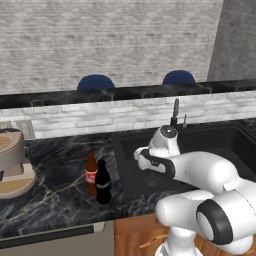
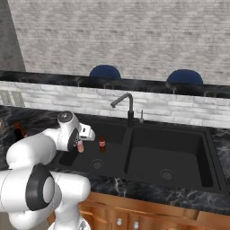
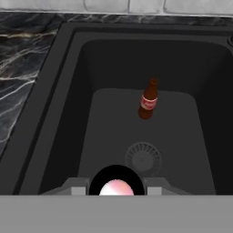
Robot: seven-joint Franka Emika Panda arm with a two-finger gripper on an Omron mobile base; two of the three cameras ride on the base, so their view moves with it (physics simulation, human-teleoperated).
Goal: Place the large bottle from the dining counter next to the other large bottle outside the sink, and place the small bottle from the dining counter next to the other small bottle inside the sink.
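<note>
Two-finger gripper (image 3: 117, 191) clamped on tiny pale-pink bottle (image 2: 80, 146), above dark recessed sink (image 3: 54, 113). Small brown red-labelled bottle (image 3: 148, 100) upright on basin floor.

You are looking at a black, white-veined marble desk (image 1: 55, 165) with the dark sink (image 2: 179, 148) recessed into it. On the desk left of the basin, the amber-brown bottle (image 1: 91, 174) and the black bottle (image 1: 103, 182) stand upright, just beside each other, the black one nearer you. At the desk's far left sits a beige appliance (image 1: 12, 162). On the floor of the sink's left basin a small bottle (image 3: 148, 99) stands upright, behind the drain (image 3: 143, 159).
</note>
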